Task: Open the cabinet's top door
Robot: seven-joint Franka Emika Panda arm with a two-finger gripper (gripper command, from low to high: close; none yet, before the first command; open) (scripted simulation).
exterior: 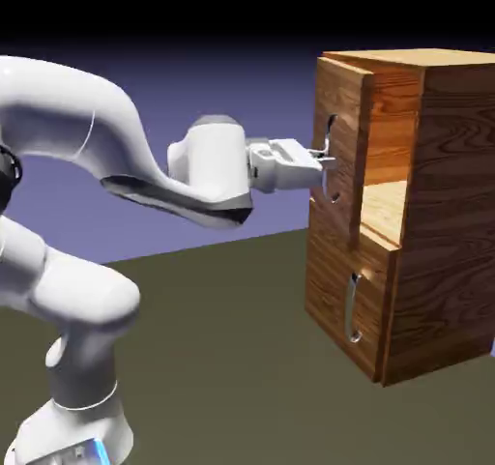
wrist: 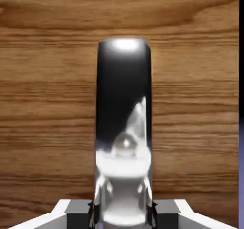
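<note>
The brown wood-grain cabinet [exterior: 445,241] stands at the exterior view's right. Its top door [exterior: 340,91] sits a little way out from the body, and a gap behind it shows the light interior. My gripper [exterior: 324,161] reaches level from the left and is shut on the top door's long silver handle [exterior: 331,168]. In the hand view the dark, shiny handle [wrist: 124,104] rises large between my fingertips [wrist: 76,210], with the gripper [wrist: 124,213] clamped around it. The door's wood [wrist: 47,104] fills the background.
The lower panel [exterior: 334,294] with its shorter metal handle [exterior: 353,308] sits flush below the top door. My white arm [exterior: 87,134] arches in from the lower left above the dark tabletop [exterior: 222,357].
</note>
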